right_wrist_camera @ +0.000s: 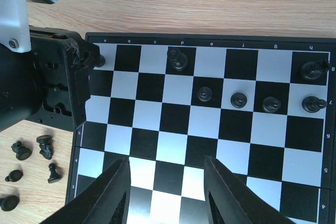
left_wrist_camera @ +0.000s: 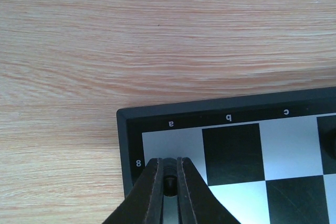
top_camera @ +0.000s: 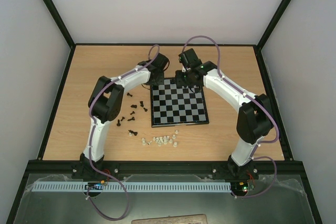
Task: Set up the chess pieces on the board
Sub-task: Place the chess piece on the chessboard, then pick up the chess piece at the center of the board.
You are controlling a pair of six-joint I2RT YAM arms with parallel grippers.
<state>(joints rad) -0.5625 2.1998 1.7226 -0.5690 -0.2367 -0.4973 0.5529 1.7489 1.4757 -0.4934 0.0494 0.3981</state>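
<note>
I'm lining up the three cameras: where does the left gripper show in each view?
Top external: left gripper at the far left corner of the board.
Left wrist: bottom centre, fingers shut on a black chess piece.
Right wrist: left edge, over the board's corner square.
Shared landmark: the board's a8 corner.

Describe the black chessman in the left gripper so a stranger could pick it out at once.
Find the board, then its far-left corner, the pale square marked a and 8. The black chessman there sits pinched in the left gripper; no other piece is gripped.
</note>
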